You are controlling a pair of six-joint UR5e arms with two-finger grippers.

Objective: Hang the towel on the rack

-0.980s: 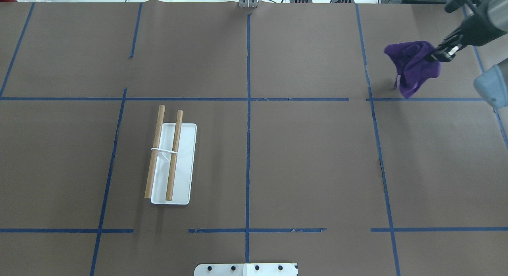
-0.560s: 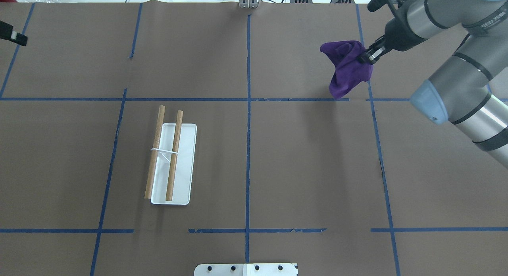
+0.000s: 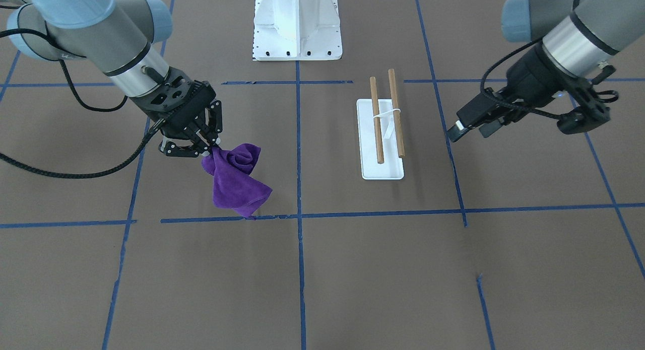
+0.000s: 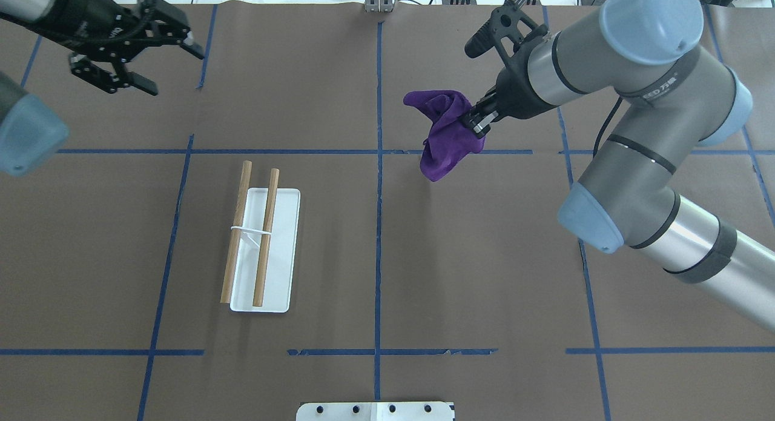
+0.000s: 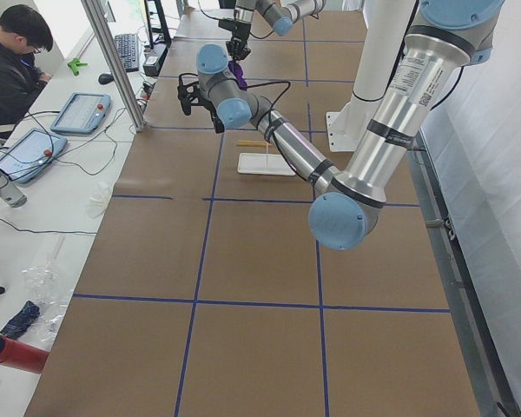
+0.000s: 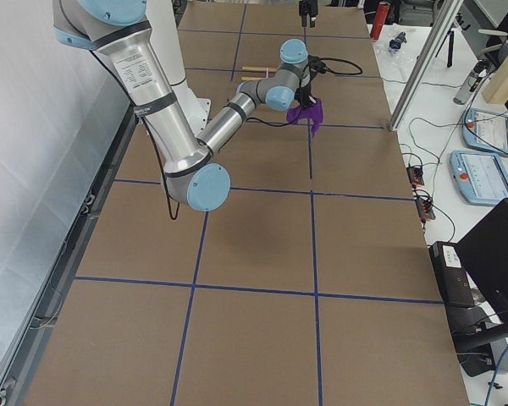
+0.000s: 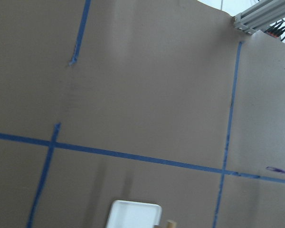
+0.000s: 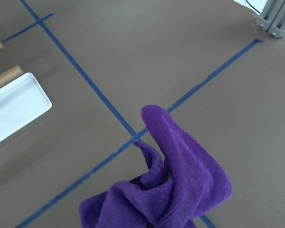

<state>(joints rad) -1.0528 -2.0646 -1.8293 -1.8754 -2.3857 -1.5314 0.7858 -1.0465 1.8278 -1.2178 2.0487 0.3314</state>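
Note:
A purple towel (image 4: 445, 133) hangs bunched from my right gripper (image 4: 475, 121), which is shut on its upper edge just right of the table's centre line, above the tabletop. It also shows in the front view (image 3: 237, 181) and covers the lower middle of the right wrist view (image 8: 180, 180). The rack (image 4: 242, 227), two brown rods over a white base (image 4: 281, 251), stands left of centre, bare. My left gripper (image 4: 172, 69) is open and empty at the far left, beyond the rack. In the front view the left gripper (image 3: 466, 131) hovers beside the rack (image 3: 385, 123).
The white robot pedestal (image 3: 297, 25) is bolted at the table's near edge. An aluminium post (image 4: 379, 0) and cables stand at the far edge. Blue tape lines cross the brown tabletop. An operator (image 5: 9, 61) sits at a side desk with tablets.
My right arm has carried the towel leftward from the far right edge to near the centre line. My left arm has come in at the top left, gripper open.

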